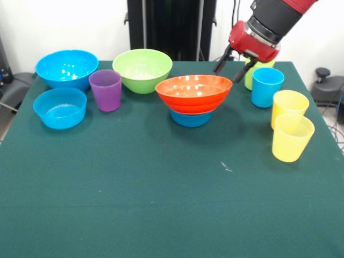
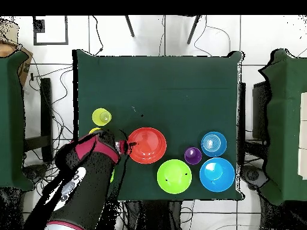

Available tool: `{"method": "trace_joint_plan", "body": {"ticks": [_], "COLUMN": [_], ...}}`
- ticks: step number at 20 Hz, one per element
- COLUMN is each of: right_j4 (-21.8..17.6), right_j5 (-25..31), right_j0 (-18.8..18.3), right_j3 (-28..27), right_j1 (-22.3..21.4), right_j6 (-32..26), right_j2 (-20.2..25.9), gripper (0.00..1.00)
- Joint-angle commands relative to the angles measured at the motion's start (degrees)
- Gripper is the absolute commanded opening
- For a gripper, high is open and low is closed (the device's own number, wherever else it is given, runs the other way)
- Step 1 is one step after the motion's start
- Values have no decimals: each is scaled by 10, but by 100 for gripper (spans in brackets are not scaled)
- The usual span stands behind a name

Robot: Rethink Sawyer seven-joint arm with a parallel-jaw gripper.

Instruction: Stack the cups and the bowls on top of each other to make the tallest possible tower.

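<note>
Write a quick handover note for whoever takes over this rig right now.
Gripper: open, empty, hovering between the orange bowl and the blue cup.
Done: orange bowl sits on a small blue bowl.
Left: purple cup, green bowl, large blue bowl, other small blue bowl, blue cup, green cup and two yellow cups all stand loose on the table.
</note>
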Motion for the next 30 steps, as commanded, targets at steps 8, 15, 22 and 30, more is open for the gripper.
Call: {"method": "trace_joint_plan", "body": {"ticks": [8, 15, 22, 30], "right_j4": [18, 37, 48, 57], "right_j5": [-73, -118, -143, -140], "right_j0": [-32, -62, -76, -76], "right_j3": [30, 55, 64, 64], "right_j1": [-8, -8, -4, 0], "right_j6": [67, 75, 75, 78], "right_j2": [68, 99, 112, 107], "gripper": [100, 100, 100, 100]}}
